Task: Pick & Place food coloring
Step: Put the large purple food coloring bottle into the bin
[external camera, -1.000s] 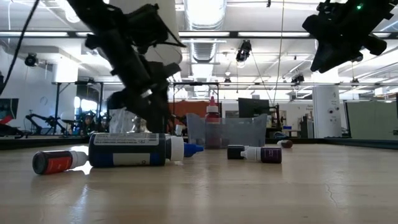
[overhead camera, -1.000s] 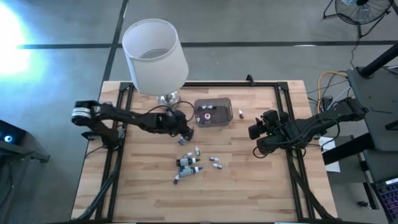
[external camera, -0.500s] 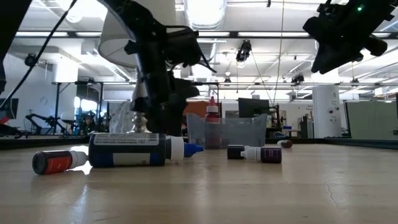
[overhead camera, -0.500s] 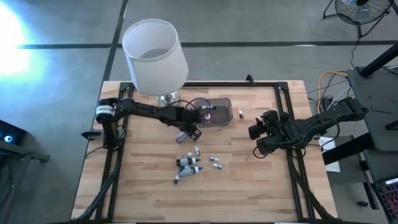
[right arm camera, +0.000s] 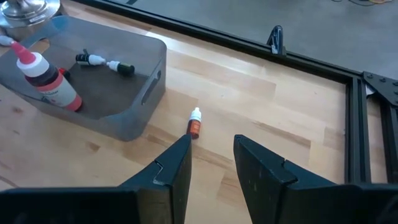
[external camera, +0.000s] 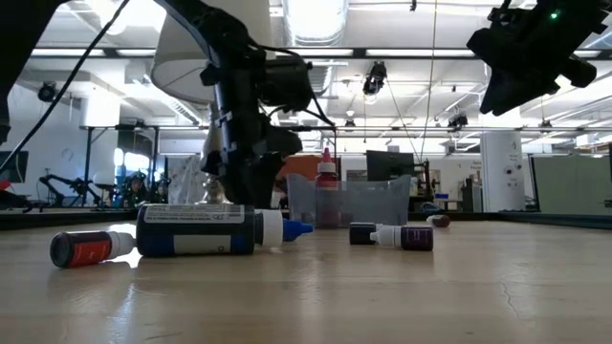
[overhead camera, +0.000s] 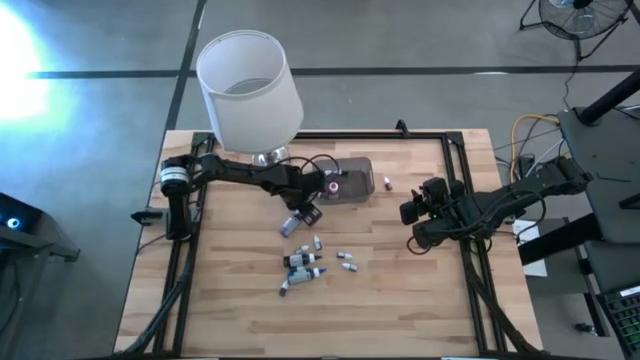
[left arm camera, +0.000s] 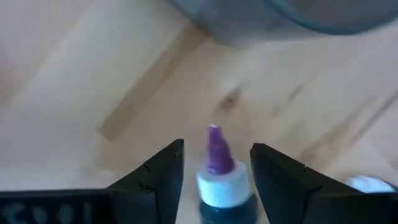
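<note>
**Left arm reaches down around a purple-tipped bottle beside the grey box**

Since a second ago, your left gripper (overhead camera: 300, 212) has turned and lowered nearly in place, and it now sits just in front of the translucent grey box (overhead camera: 358, 172), near the lamp (overhead camera: 248, 92). Look at the left wrist view: a dropper bottle (left arm camera: 219, 180) with a white collar and purple tip stands between the two dark fingers (left arm camera: 157, 174), but you are not holding it yet, tip pointing forward over bare wood, with the box's grey wall blurred ahead.

Your right gripper (overhead camera: 414, 213) has not shifted over that second; it waits raised over the table's right side, its fingers only a narrow gap apart with nothing between them.

Inside the box you can see a larger red bottle (right arm camera: 45, 76) standing upright and a small dark bottle (right arm camera: 106, 62) lying flat. One small reddish bottle (right arm camera: 194, 122) lies on the table just beside the box's outer wall. Most of the remaining food coloring (overhead camera: 312, 264) lies scattered in a loose cluster at mid-table, well in front of the box; in the low view a fat blue-bodied bottle (external camera: 206, 229) lies on its side among them.
</note>
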